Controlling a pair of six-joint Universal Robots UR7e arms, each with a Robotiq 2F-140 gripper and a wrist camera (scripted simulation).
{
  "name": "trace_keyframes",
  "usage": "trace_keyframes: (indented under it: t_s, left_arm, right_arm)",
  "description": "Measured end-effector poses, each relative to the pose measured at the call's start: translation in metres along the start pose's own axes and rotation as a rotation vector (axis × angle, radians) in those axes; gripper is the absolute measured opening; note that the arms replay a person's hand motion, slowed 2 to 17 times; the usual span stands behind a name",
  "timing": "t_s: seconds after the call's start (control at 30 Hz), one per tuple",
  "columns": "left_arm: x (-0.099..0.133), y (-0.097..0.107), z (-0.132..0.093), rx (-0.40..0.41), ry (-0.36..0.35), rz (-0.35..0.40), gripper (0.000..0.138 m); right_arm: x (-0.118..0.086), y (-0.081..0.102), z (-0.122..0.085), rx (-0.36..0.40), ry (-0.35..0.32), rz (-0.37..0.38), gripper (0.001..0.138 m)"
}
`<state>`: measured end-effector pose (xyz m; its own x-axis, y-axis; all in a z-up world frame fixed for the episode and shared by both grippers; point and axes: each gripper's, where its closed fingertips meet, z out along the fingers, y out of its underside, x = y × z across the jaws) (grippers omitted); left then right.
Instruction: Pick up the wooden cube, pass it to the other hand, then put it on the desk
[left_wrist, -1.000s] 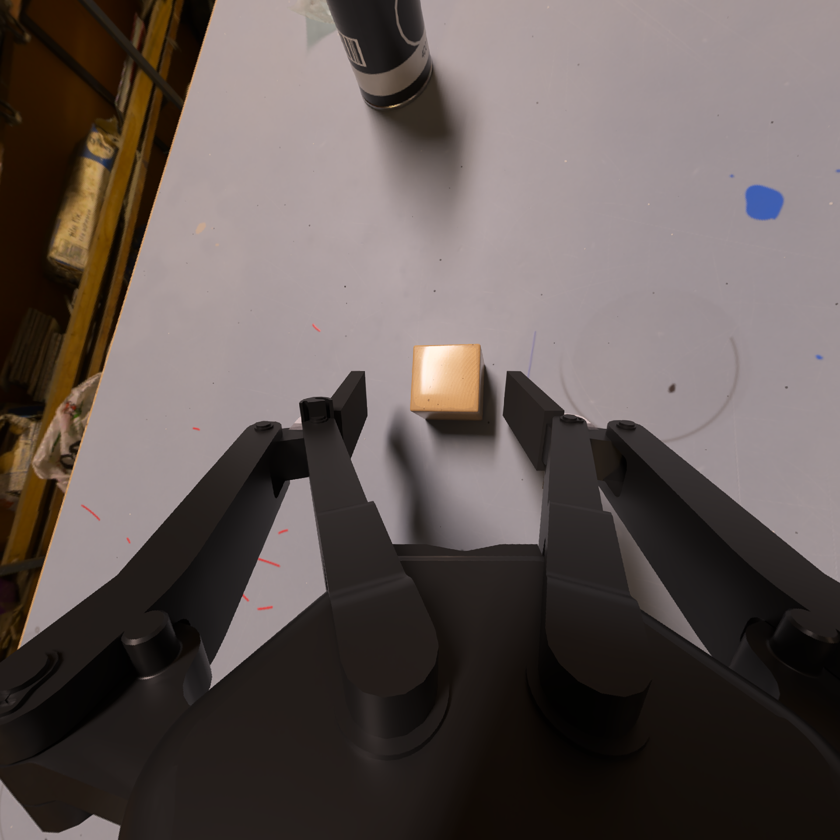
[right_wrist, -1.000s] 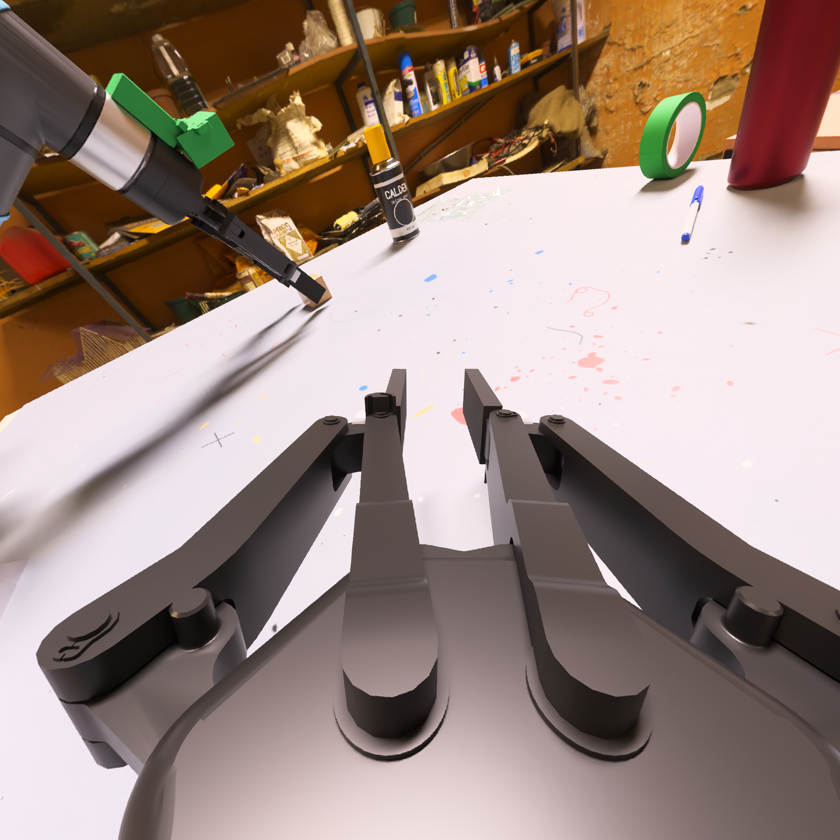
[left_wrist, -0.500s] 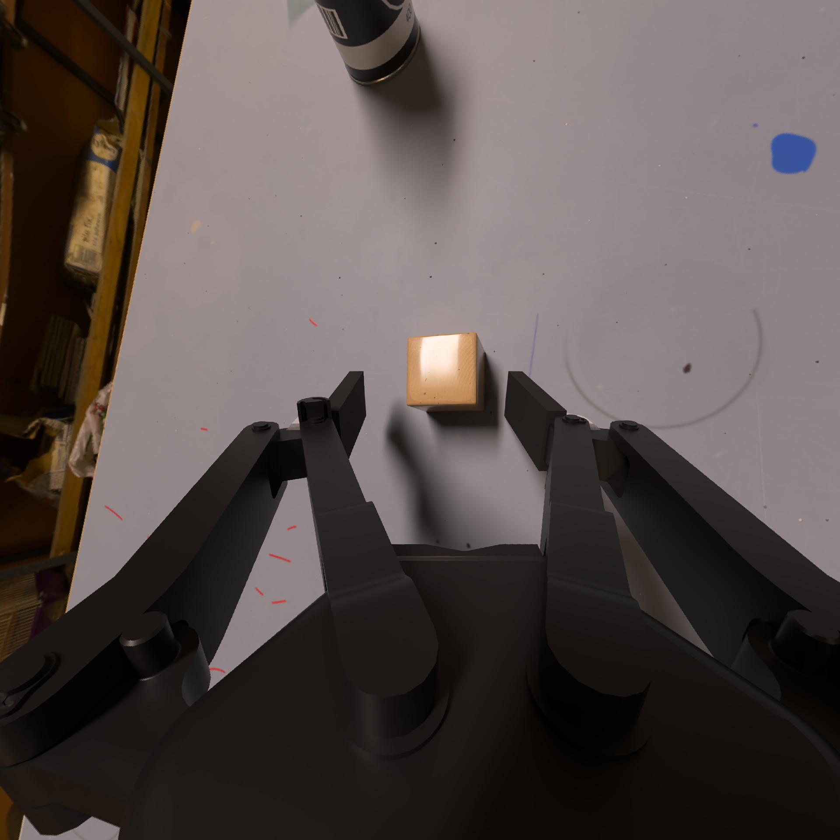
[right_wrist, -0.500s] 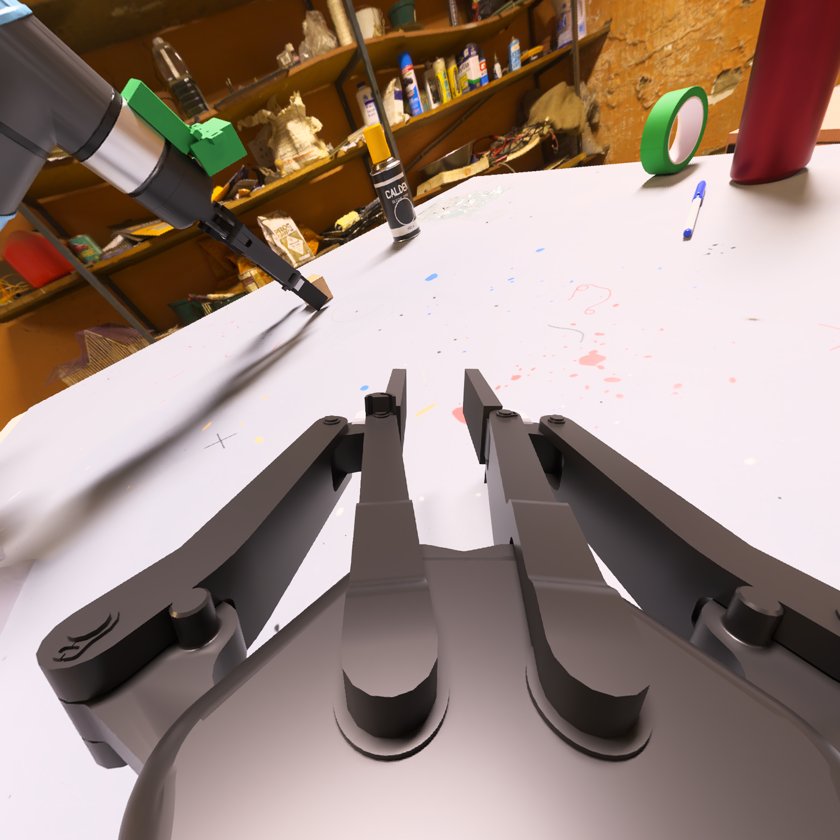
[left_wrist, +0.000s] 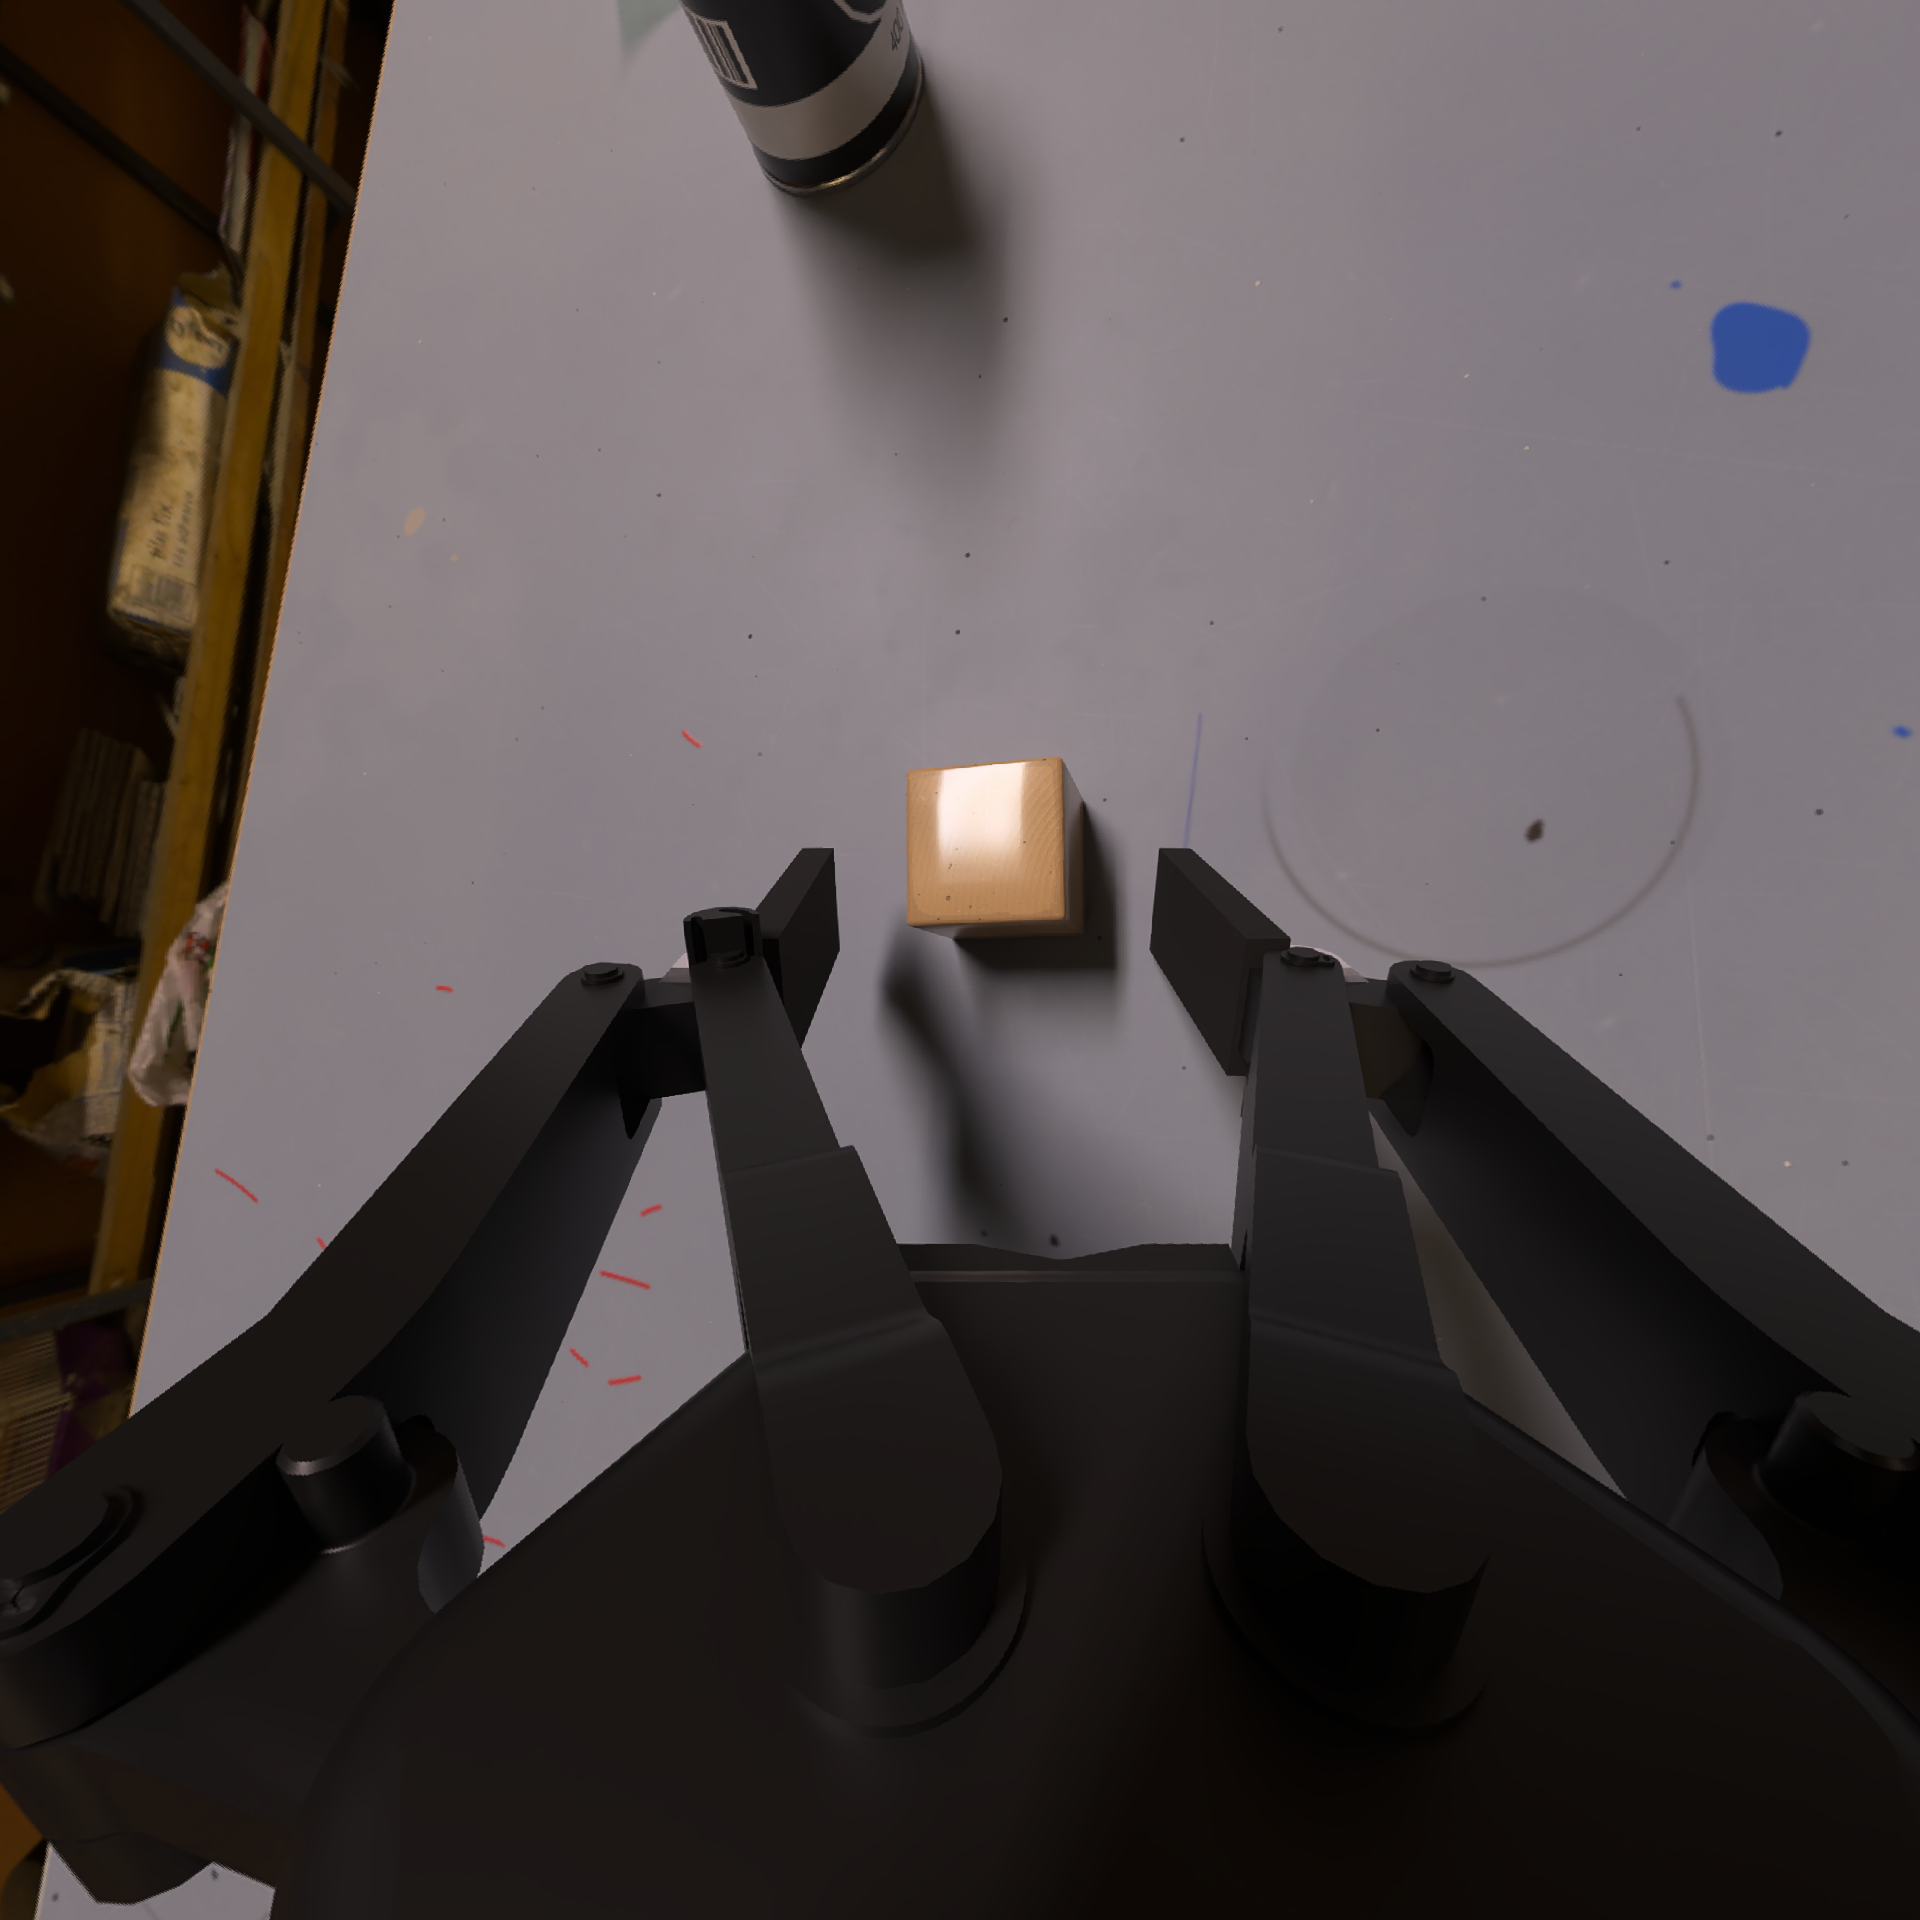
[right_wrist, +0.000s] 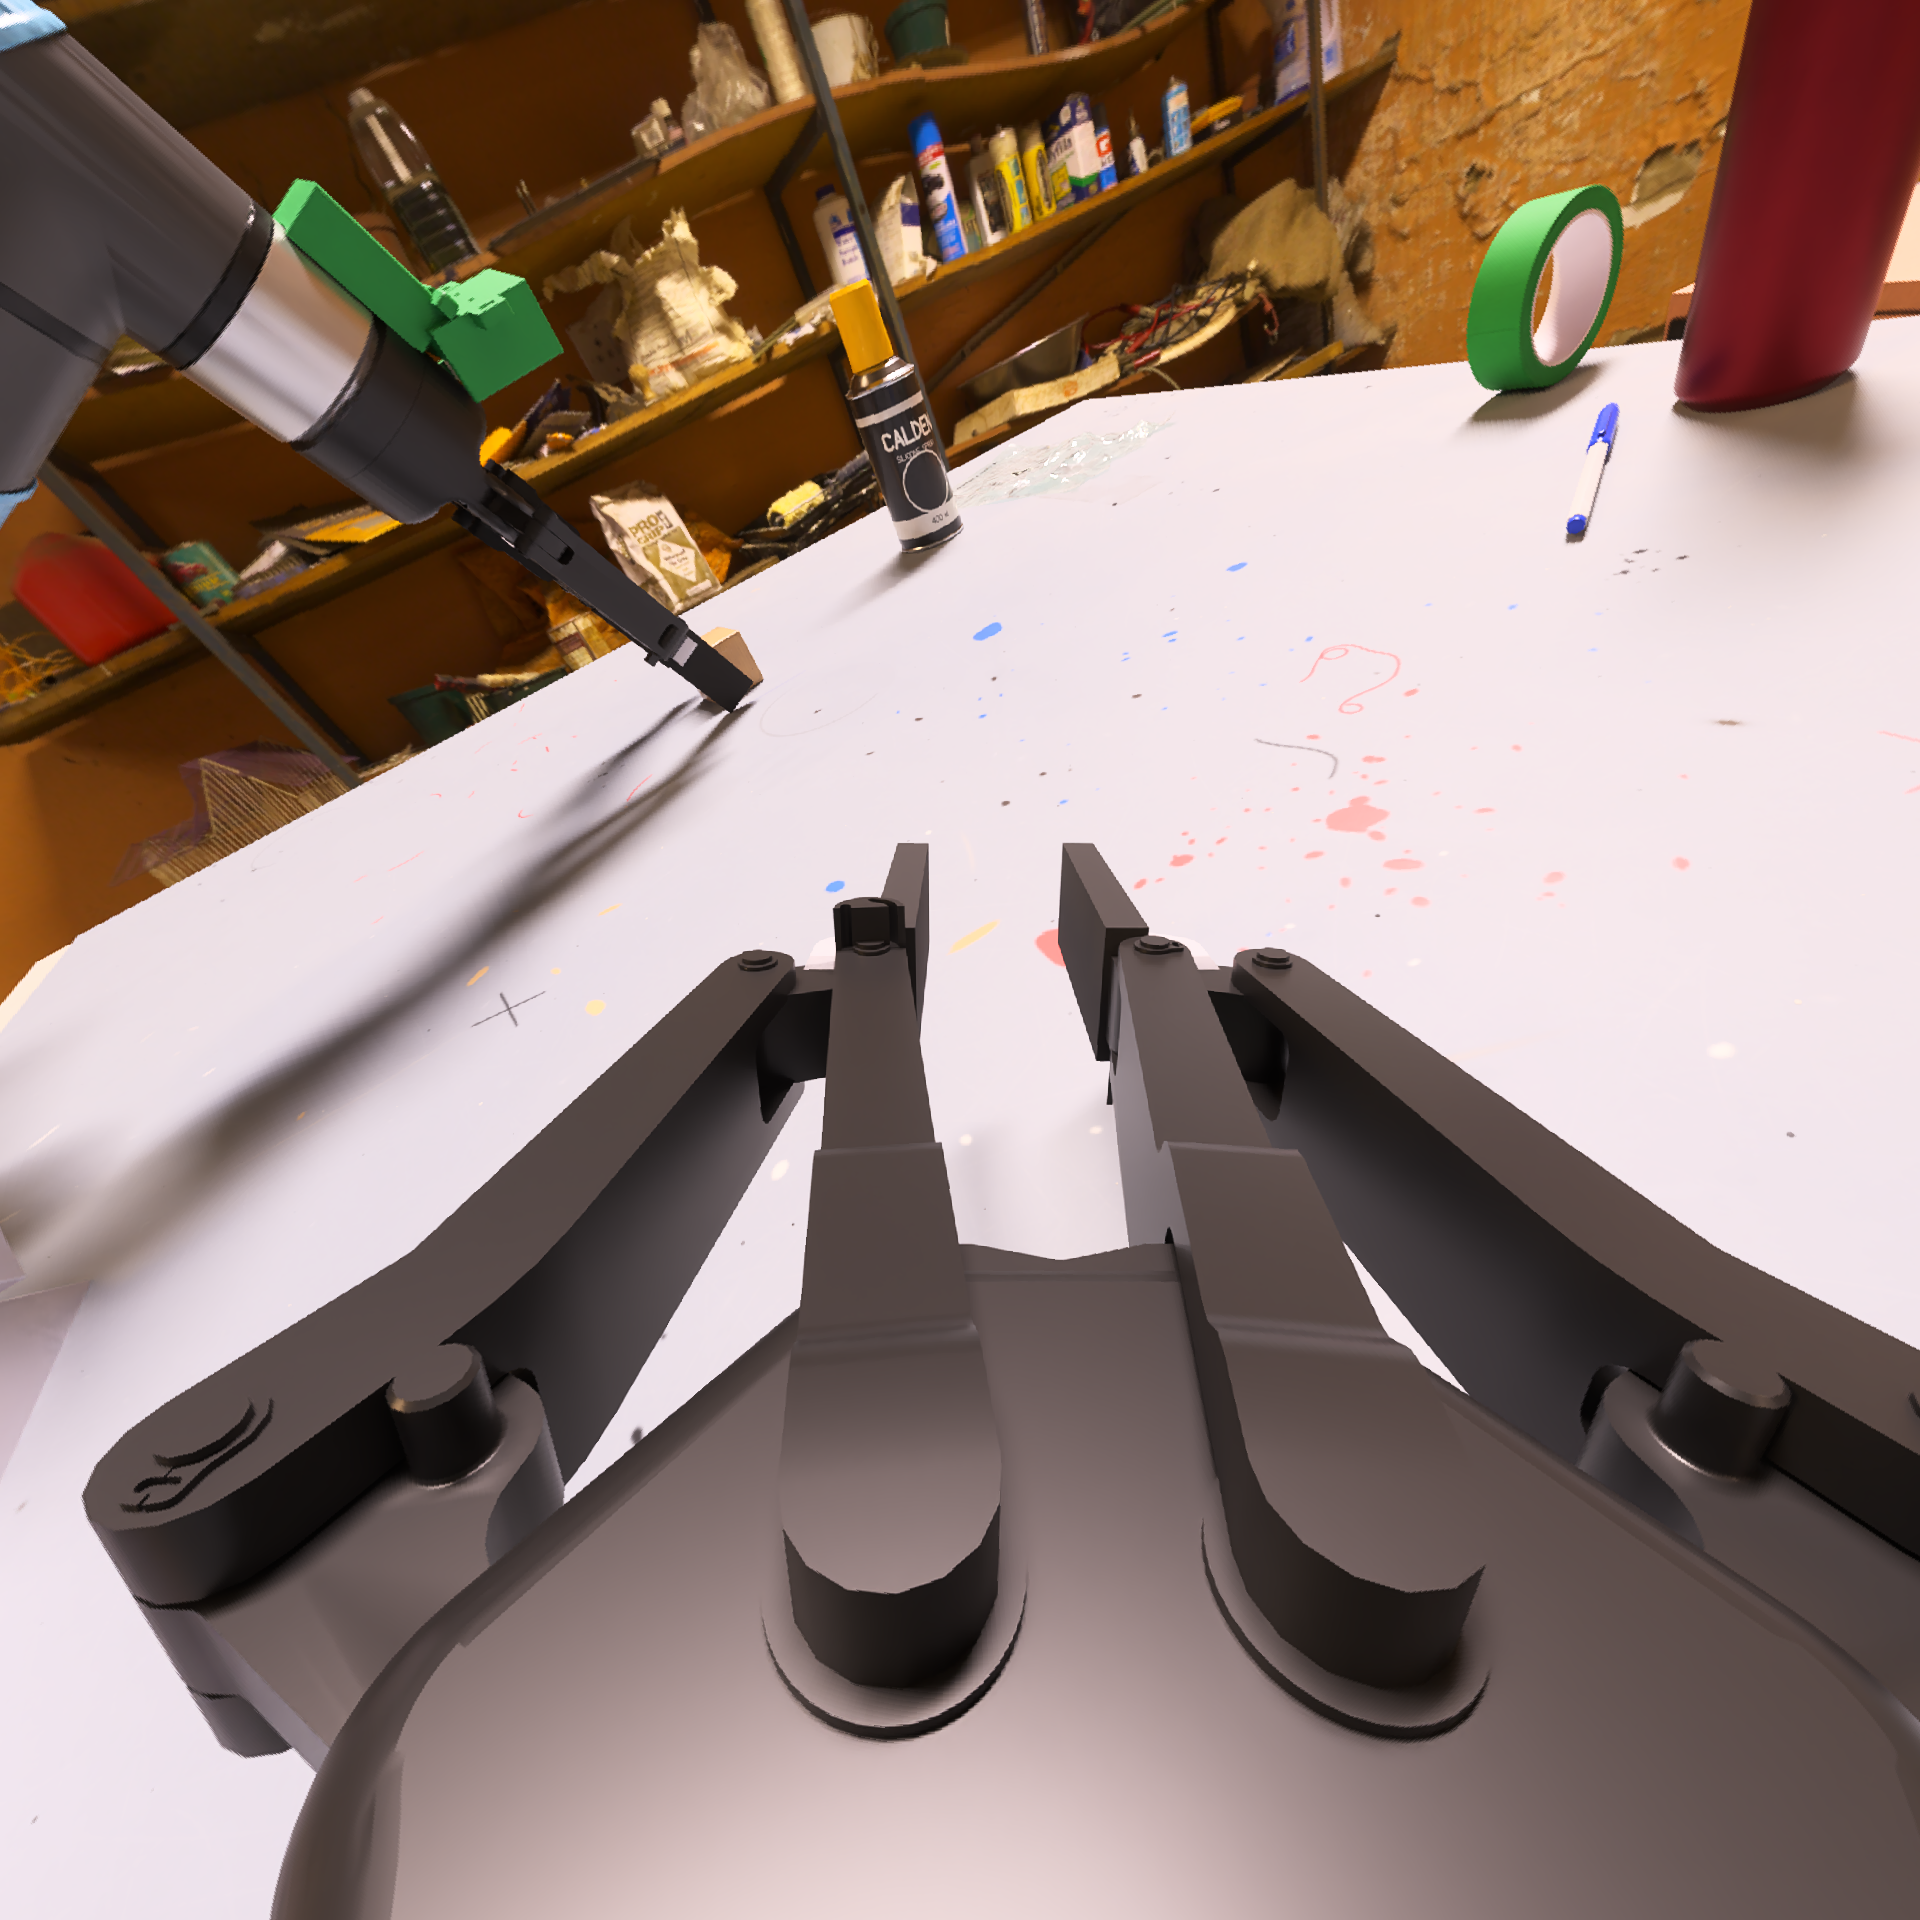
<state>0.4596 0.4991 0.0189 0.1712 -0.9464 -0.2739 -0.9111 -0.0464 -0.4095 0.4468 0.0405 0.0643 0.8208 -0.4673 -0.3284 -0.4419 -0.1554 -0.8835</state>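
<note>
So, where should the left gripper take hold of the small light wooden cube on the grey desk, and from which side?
Probably from above, on its two opposite side faces. The small light wooden cube lies flat on the grey desk, its sides square to the open left gripper, whose fingers straddle it with clearance either side.

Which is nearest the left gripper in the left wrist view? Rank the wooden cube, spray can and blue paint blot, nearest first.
Measured from the left gripper:
1. Wooden cube, between the open fingertips.
2. Spray can, top edge, straight ahead.
3. Blue paint blot, far right on the desk.
</note>
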Motion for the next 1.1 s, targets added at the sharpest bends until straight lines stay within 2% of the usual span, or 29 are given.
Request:
trace_keyframes:
  t_s: [0.47, 1.1]
  left_arm:
    - [0.0053, -0.0031, -0.0032, 0.023, 0.056, -0.029, 0.077]
    - [0.0046, -0.0058, -0.0045, 0.044, 0.072, -0.045, 0.072]
  right_arm:
    - [-0.0007, 0.0000, 0.0005, 0.000, -0.005, 0.007, 0.034]
    - [-0.0019, 0.0003, 0.0009, 0.000, -0.012, 0.013, 0.034]
